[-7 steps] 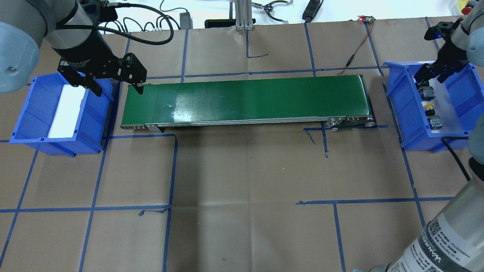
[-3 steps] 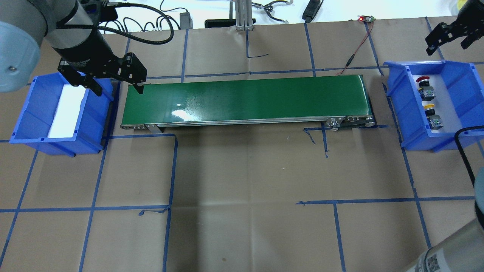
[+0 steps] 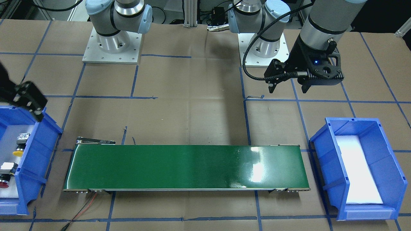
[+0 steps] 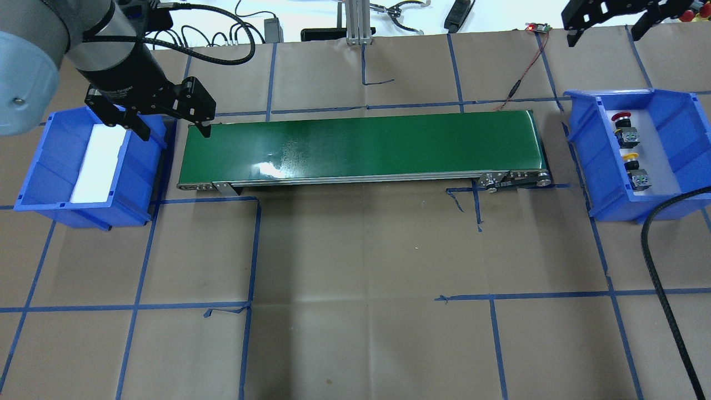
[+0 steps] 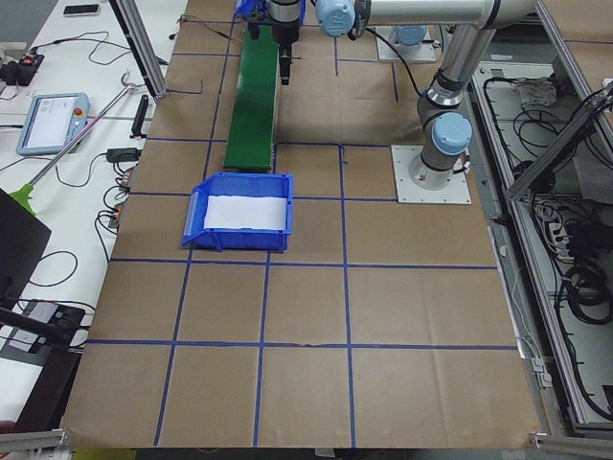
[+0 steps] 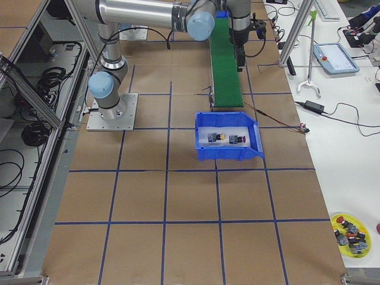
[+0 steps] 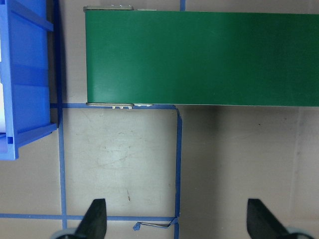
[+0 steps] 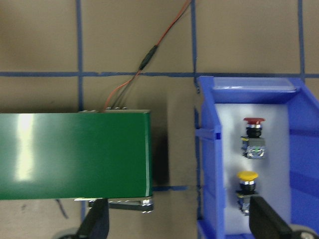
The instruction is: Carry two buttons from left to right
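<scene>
Both buttons lie in the blue right bin (image 4: 583,150): the red-capped button (image 4: 621,116) farther back, the yellow-capped button (image 4: 630,158) nearer. They also show in the right wrist view, red (image 8: 253,121) and yellow (image 8: 247,176), and in the front view, yellow (image 3: 17,153) and red (image 3: 4,184). My right gripper (image 4: 605,30) is open and empty, high above the table between the conveyor's right end and the bin. My left gripper (image 4: 173,132) is open and empty, over the bare table in front of the green conveyor's left end.
The left bin holds only a white pad (image 4: 97,164). A small circuit board with red wires (image 4: 536,26) lies behind the conveyor's right end. A black cable (image 4: 661,266) hangs over the right front. Loose spare buttons (image 6: 350,231) lie off the paper.
My right gripper has risen out of the right bin and moved back and to the left, open and empty. The red button now lies uncovered. The left arm has not moved.
</scene>
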`<state>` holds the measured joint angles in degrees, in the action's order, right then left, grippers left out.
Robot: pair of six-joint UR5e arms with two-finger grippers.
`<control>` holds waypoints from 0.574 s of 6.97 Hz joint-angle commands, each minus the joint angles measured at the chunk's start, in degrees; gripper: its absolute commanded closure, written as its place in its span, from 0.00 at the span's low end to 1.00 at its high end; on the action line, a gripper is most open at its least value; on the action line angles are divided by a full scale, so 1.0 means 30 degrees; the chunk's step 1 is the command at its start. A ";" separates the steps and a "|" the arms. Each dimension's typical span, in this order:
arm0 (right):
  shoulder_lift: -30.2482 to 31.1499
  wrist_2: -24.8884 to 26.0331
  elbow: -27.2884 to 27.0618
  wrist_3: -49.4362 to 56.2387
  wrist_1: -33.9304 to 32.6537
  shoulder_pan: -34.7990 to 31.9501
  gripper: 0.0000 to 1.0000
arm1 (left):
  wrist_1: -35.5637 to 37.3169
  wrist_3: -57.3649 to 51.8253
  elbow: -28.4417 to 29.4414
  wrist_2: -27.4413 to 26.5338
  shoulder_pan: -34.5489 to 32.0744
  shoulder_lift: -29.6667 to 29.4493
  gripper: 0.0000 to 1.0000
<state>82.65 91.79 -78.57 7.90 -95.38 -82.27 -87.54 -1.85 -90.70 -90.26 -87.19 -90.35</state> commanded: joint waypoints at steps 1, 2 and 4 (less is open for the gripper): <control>0.0925 -0.0038 -0.0002 -0.2482 0.2810 -0.1814 0.00 | 0.0002 0.0000 -0.0029 0.0000 0.0000 -0.0001 0.00; 0.1043 -0.0184 -0.0030 -0.2690 0.3051 -0.1874 0.00 | 0.0002 0.0000 -0.0029 0.0000 0.0000 -0.0001 0.00; 0.2092 -0.0273 -0.0408 -0.3620 0.5504 -0.2398 0.00 | 0.0002 0.0000 -0.0029 0.0000 0.0000 -0.0001 0.00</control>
<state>86.96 91.18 -79.03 -0.76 -82.83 -88.41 -87.54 -1.85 -90.78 -90.26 -87.19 -90.35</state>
